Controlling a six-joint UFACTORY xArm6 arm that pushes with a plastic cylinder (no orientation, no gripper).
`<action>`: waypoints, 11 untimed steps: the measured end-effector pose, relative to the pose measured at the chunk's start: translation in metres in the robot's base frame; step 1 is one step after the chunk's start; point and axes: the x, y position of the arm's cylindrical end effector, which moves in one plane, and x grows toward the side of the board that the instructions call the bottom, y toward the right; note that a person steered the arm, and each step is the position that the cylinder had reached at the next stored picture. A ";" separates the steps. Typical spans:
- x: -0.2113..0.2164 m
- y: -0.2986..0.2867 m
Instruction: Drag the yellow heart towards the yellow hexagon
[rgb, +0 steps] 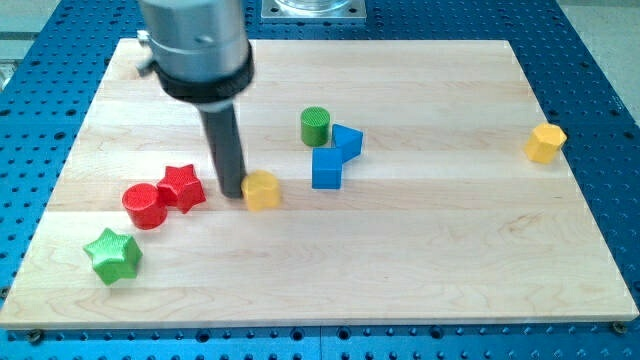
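The yellow heart (262, 189) lies on the wooden board left of centre. The yellow hexagon (545, 143) sits far off near the board's right edge. My tip (232, 193) is down on the board just left of the yellow heart, touching or almost touching its left side. The rod rises from there to the large grey arm body at the view's top left.
A red star (182, 187) and a red cylinder (145, 206) lie left of my tip. A green star (113, 256) is at the lower left. A green cylinder (315, 126) and two blue blocks (327, 168) (347, 141) lie between the heart and the hexagon, slightly above their line.
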 end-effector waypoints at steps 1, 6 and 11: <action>-0.008 0.073; 0.036 0.123; 0.093 0.168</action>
